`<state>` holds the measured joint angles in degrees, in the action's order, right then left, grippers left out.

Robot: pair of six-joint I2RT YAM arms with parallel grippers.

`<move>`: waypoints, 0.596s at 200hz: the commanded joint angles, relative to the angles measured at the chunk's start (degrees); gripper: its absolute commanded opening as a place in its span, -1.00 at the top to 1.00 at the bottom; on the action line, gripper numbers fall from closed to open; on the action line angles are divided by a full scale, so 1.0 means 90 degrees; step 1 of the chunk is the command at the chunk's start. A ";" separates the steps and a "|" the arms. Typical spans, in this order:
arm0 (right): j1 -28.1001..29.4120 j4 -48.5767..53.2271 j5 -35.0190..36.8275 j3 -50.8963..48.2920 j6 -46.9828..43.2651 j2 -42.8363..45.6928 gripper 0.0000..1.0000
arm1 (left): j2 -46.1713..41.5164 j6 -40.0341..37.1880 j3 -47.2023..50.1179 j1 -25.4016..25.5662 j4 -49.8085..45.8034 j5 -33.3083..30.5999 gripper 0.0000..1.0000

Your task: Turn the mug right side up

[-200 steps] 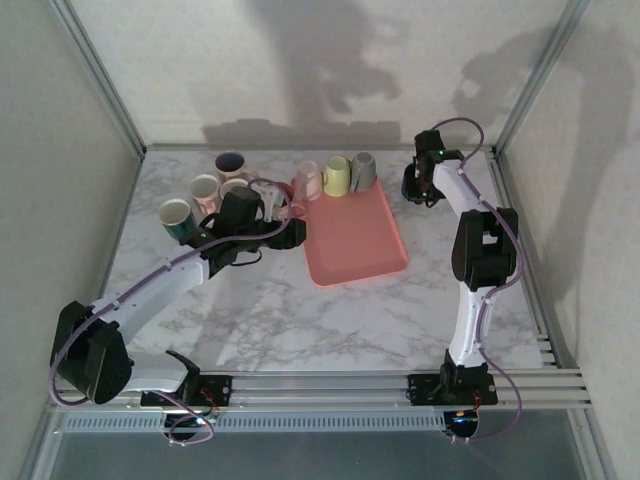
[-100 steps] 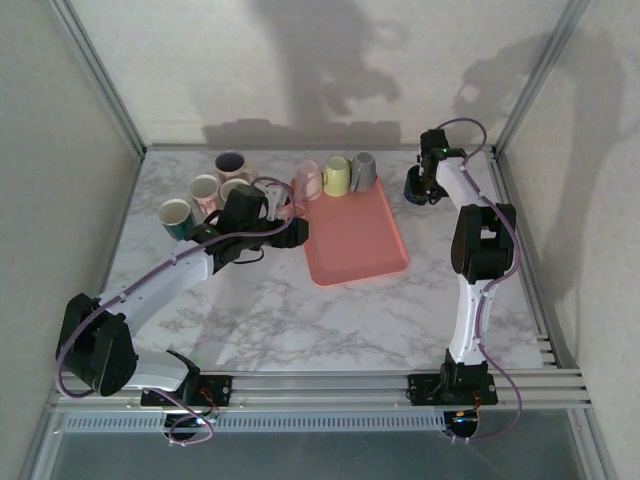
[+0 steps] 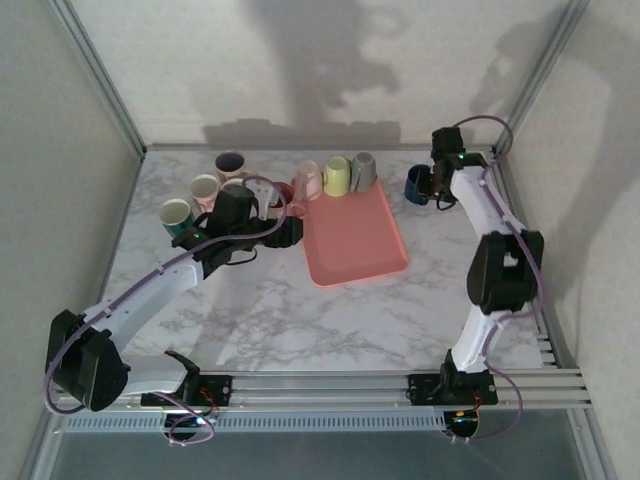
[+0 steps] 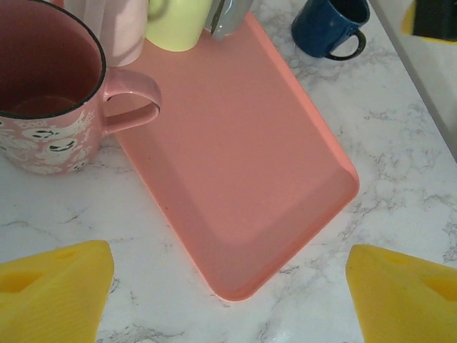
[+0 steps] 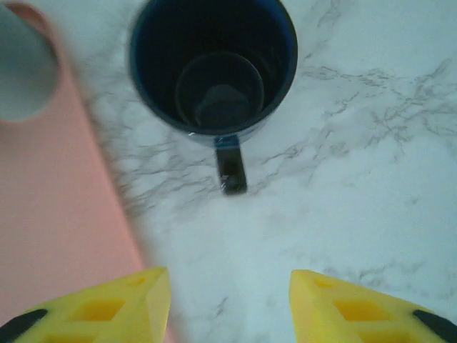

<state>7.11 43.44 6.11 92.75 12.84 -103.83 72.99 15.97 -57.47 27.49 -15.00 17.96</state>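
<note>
A dark blue mug [image 5: 214, 64] stands right side up on the marble, mouth up, handle [image 5: 230, 166] toward my right gripper [image 5: 228, 307]. That gripper is open, nothing between its yellow fingertips [image 5: 114, 307], and sits just back from the handle. From above, the blue mug [image 3: 417, 185] is right of the tray, beside the right gripper [image 3: 441, 190]. A pink patterned mug [image 4: 43, 107] stands upright by the tray's left edge. My left gripper [image 4: 228, 300] hangs open to the left of the tray, holding nothing. From above, the left gripper [image 3: 283, 228] sits just short of the pink mug [image 3: 284, 194].
A salmon tray [image 3: 355, 235] lies mid-table; a pale pink mug [image 3: 308, 180], a yellow mug [image 3: 337, 176] and a grey mug [image 3: 363, 170] line its far edge. Several upright mugs [image 3: 203, 188] stand at the back left. A metal frame post [image 3: 520, 90] rises behind the right arm.
My right gripper has opened, let go of the blue mug and drawn back from it. The left gripper has pulled slightly away from the pink patterned mug, opening a little wider.
</note>
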 commanded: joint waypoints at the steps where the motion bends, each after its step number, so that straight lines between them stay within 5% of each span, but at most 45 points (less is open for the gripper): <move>1: 0.0320 -0.0315 -0.0738 -0.0408 0.1191 0.0394 0.02 | -0.0298 -0.0238 0.0292 -0.0179 0.0139 0.0017 -0.70; 54: 0.1384 -0.0992 -0.0955 -0.0021 0.2732 -0.0346 -0.24 | -0.0357 -0.0424 0.0400 -0.0596 0.0221 0.0418 -0.71; 119: 0.1590 -0.0444 -0.0549 0.2161 0.3281 -0.2448 -0.17 | -0.0346 -0.0694 0.0468 -0.0738 0.0221 0.0526 -0.70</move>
<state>21.67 36.64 -1.15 104.51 39.18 -121.30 70.70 11.84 -54.19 21.63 -13.98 21.28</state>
